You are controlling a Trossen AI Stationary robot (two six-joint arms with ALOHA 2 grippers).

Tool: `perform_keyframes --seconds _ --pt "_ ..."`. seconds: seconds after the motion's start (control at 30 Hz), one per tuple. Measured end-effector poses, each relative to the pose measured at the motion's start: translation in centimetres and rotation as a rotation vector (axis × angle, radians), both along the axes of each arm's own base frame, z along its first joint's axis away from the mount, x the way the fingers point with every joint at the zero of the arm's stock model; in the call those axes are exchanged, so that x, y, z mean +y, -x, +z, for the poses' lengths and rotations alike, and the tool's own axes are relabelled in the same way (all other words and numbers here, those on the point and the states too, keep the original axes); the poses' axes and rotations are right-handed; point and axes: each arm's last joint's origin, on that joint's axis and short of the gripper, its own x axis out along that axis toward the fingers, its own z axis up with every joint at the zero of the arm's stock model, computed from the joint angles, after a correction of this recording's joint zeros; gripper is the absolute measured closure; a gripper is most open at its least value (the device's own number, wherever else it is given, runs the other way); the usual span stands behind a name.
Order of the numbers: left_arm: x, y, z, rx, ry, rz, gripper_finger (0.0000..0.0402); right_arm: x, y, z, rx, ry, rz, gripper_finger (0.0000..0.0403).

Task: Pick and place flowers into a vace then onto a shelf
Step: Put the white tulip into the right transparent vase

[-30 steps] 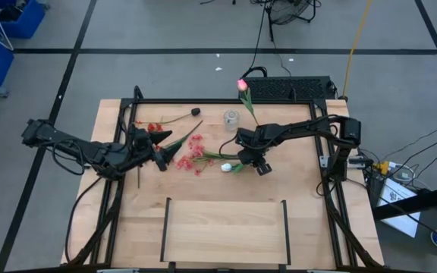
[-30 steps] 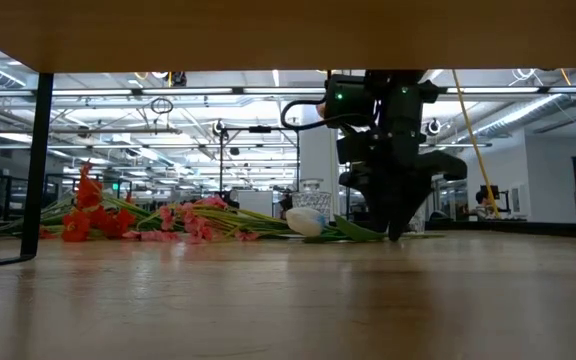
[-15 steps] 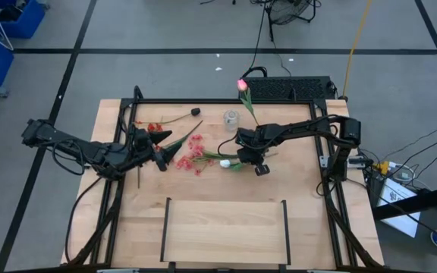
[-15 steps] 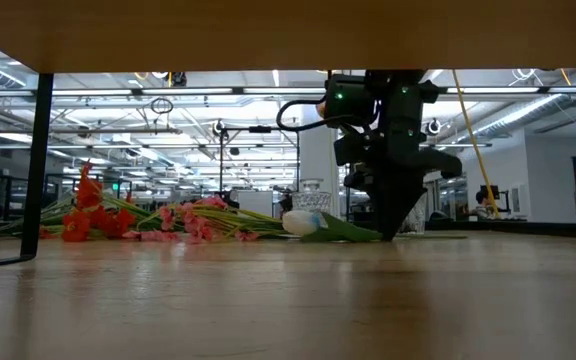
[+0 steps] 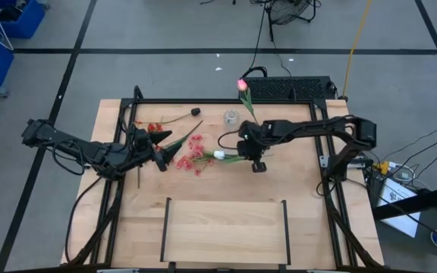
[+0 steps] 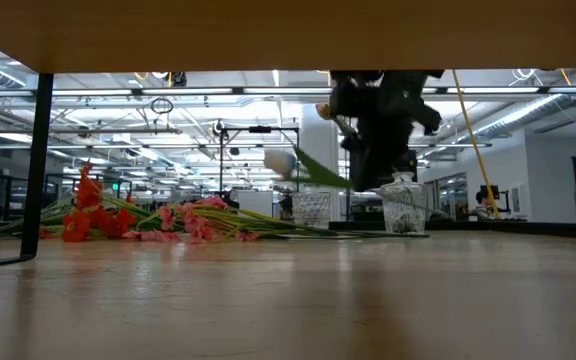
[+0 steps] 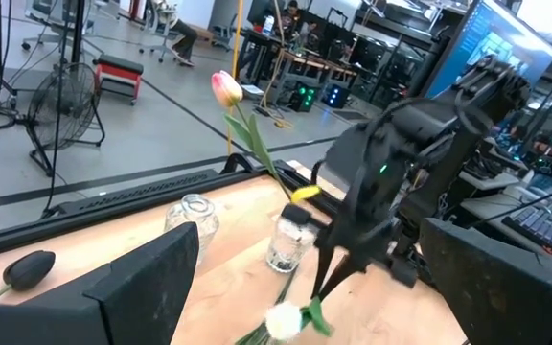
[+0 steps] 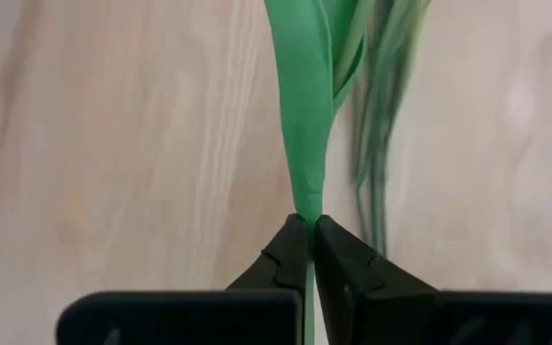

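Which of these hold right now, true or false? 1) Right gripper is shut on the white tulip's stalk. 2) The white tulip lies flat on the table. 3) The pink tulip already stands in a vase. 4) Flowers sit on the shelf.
1) True: the right gripper pinches the white tulip by its stalk.
2) False: it hangs lifted above the table.
3) True: the pink tulip stands in a vase.
4) False: the shelf holds none.
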Motion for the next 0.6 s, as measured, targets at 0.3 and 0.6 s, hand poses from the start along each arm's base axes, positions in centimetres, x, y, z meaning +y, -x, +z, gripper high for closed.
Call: perform_keyframes --seconds 0.3,0.6 --pt "0.0 0.0 -0.2 0.017 0.002 0.001 0.0002 -0.3 0.2 4.9 -0.270 -0.037 -0.161 0.0402" --pt "0.0 0.0 -0.2 0.016 0.003 0.001 0.0002 -1.9 1.0 8.2 -0.474 -0.036 -0.328 0.0403"
